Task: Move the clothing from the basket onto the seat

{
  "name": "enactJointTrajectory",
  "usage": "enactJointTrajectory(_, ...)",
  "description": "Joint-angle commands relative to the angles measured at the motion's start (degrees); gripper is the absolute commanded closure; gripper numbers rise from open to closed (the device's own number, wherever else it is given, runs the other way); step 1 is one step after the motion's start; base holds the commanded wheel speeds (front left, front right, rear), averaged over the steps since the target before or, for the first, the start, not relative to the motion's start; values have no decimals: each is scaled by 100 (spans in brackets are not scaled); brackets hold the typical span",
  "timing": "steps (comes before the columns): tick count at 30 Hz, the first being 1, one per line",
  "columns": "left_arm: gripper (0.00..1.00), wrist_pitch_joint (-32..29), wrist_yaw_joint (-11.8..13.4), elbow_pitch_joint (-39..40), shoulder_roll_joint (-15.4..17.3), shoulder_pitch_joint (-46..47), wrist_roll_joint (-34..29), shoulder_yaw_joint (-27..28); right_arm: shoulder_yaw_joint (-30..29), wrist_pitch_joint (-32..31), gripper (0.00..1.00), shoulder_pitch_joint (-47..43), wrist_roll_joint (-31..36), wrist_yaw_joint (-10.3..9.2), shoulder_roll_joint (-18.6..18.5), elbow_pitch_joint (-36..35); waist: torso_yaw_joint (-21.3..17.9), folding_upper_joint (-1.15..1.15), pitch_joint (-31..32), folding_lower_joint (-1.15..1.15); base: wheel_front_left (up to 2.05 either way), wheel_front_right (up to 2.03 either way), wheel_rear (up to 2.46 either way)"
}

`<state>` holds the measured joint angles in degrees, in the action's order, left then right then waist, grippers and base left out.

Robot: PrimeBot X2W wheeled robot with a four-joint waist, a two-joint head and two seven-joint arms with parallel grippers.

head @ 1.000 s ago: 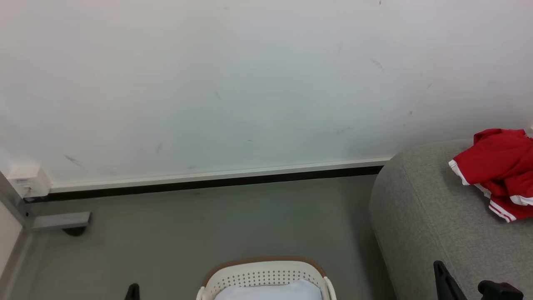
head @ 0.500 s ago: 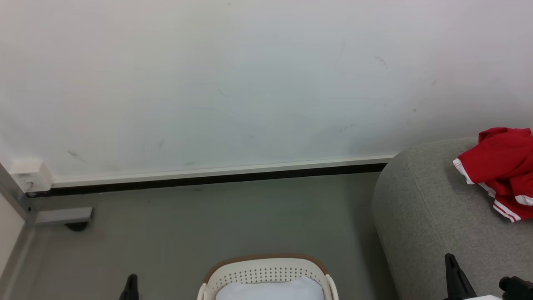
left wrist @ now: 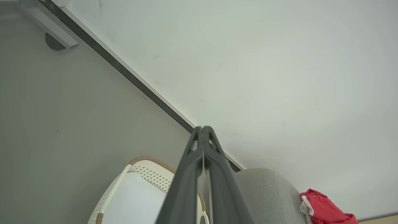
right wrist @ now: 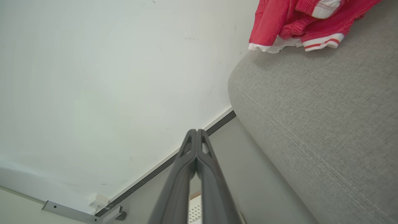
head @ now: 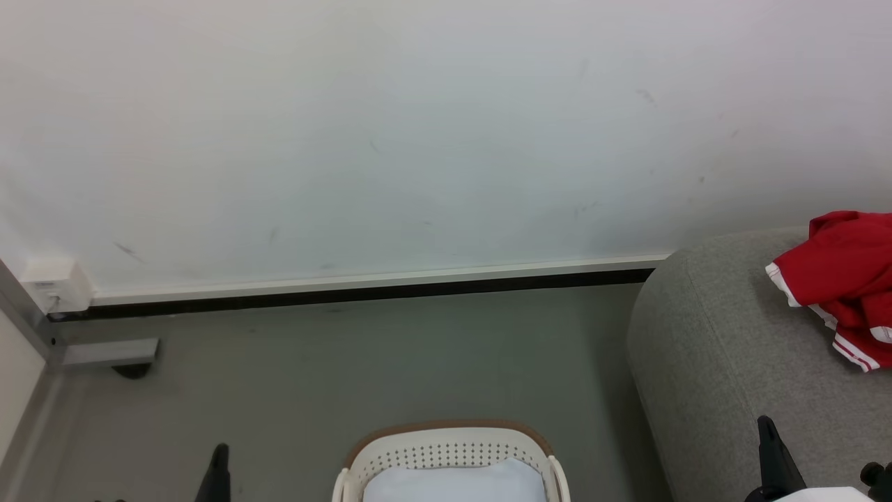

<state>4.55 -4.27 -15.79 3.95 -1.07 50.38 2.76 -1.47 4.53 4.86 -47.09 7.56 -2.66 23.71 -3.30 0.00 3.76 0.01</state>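
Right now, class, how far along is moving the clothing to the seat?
Done: red clothing lies on the grey seat. In hand: nothing; left tool and right tool are shut, empty. Left: perhaps nothing; the basket holds a pale pad, no red in sight, but its near end is cut off.

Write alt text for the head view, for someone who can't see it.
Red clothing with white trim lies bunched on a grey sofa at the right edge. A cream laundry basket holding a pale pad sits on the floor at bottom centre. The left gripper and right gripper flank it.
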Motion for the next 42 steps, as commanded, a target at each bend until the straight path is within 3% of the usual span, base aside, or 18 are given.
enactJointTrajectory(1,100,-36,-43,90,11,151,182,32,-36,-47,100,137,-198,-4,-25,-129,6,0,-6,0,0,0,0)
enactJointTrajectory(42,100,-687,-219,144,-55,520,2584,249,-330,-688,100,156,-2783,-9,-31,-651,171,0,-203,0,0,0,0)
